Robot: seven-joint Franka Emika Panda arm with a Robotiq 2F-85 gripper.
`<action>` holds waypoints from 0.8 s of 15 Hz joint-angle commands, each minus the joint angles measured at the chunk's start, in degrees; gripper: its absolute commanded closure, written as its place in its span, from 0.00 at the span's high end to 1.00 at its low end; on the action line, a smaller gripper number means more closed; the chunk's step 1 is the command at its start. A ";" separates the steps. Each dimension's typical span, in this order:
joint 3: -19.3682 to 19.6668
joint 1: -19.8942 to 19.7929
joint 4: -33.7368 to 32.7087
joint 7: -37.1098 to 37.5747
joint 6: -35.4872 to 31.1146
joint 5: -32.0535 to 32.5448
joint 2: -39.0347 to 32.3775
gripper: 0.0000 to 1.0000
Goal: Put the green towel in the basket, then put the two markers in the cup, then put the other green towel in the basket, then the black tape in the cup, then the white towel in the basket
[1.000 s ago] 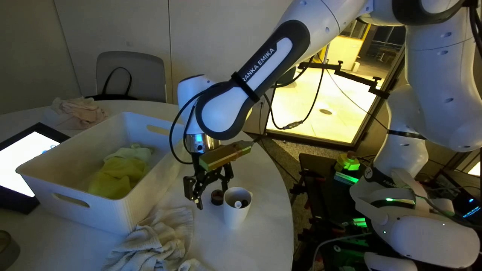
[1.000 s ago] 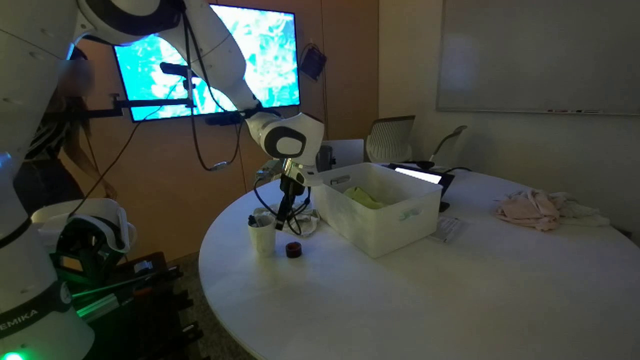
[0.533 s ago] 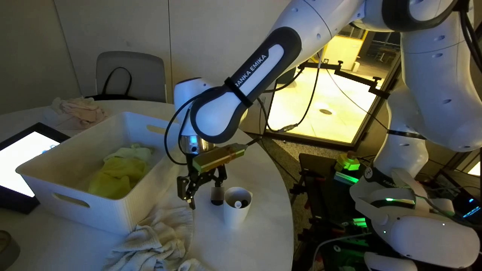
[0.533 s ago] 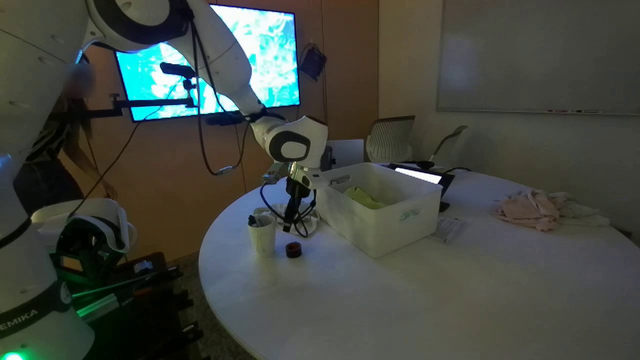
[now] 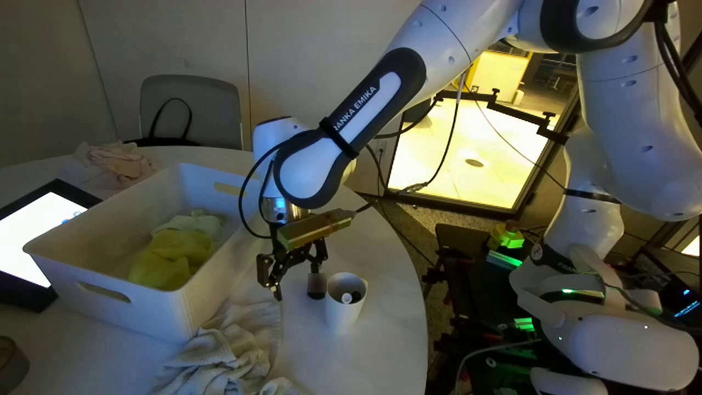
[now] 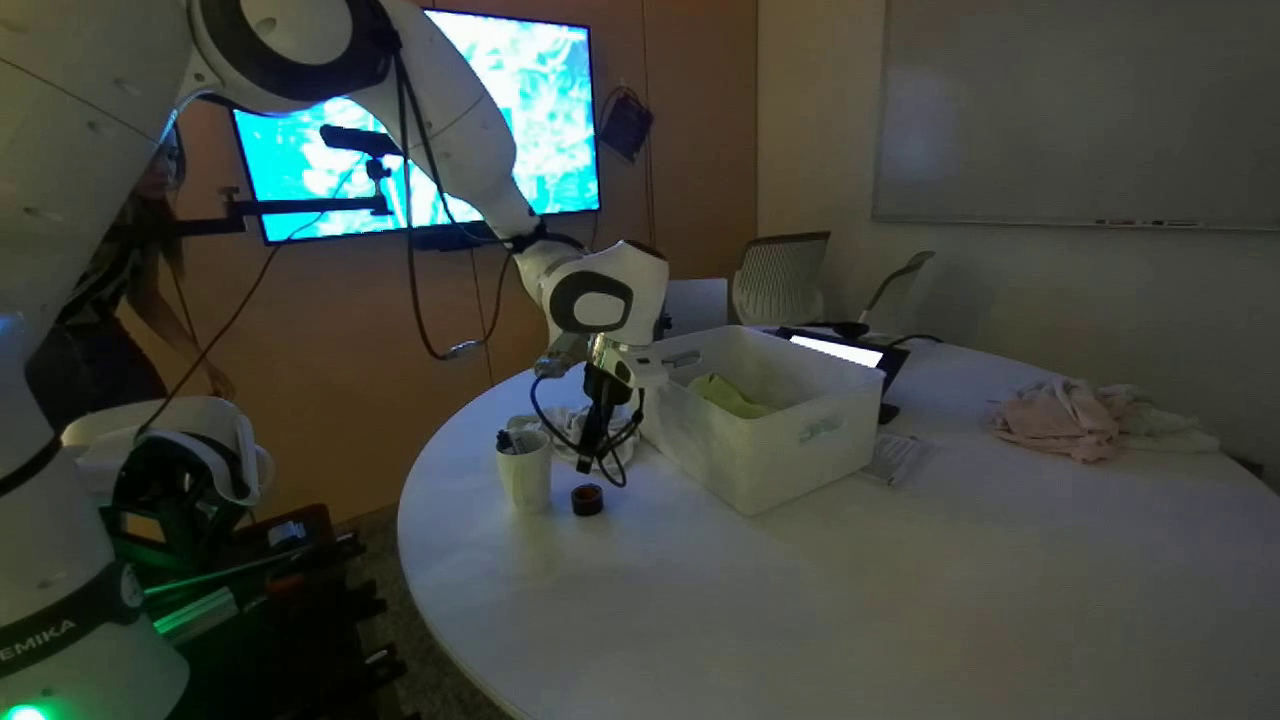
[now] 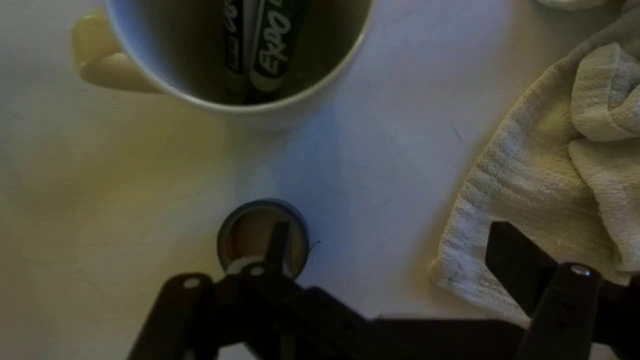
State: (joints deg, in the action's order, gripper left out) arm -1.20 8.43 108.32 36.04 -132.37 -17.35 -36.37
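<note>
My gripper [image 7: 396,245] is open and empty above the table; it also shows in an exterior view [image 5: 296,283]. In the wrist view one finger overlaps the black tape [image 7: 270,204], a small roll lying flat, and the other is over the white towel [image 7: 525,190]. The tape sits beside the white cup [image 6: 524,480], apart from it. Two markers [image 7: 274,42] stand inside the cup [image 7: 280,106]. The white towel [image 5: 230,351] lies crumpled by the white basket [image 5: 137,307]. A yellow-green towel [image 5: 173,252] and a paler cloth [image 5: 192,224] lie in the basket.
A tablet screen [image 5: 38,236] stands beyond the basket. A pinkish cloth pile [image 6: 1055,420] lies farther along the table. A grey roll [image 5: 12,359] is at the edge of an exterior view. A small clear packet [image 6: 893,458] lies beside the basket.
My gripper has moved away from the cup toward the basket side, staying open. The tape, cup and towels have not moved.
</note>
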 commanded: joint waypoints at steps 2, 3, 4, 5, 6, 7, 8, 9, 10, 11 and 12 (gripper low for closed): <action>-0.49 -1.34 -0.10 -1.22 -1.35 -1.71 -0.71 1.00; -0.68 -1.70 -0.33 -1.61 -1.56 -2.04 -1.25 1.00; -0.84 -2.11 -0.51 -1.96 -1.53 -2.43 -1.69 1.00; -0.96 -2.45 -0.54 -2.30 -1.72 -2.86 -2.09 1.00; -1.15 -2.82 -0.55 -2.78 -1.94 -3.52 -2.56 1.00; -1.20 -3.08 -0.55 -3.25 -2.04 -4.00 -2.93 1.00; -1.21 -3.30 -0.58 -3.69 -2.16 -4.47 -3.32 1.00; -1.24 -3.60 -0.59 -4.21 -2.35 -4.93 -3.66 1.00; -1.20 -3.76 -0.68 -4.56 -2.55 -5.27 -4.02 1.00; -1.16 -3.91 -0.80 -5.03 -2.75 -5.50 -4.32 1.00; -1.11 -4.03 -0.90 -5.41 -2.92 -5.66 -4.55 1.00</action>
State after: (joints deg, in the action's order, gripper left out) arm -1.56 5.46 108.41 32.91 -134.28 -21.29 -39.92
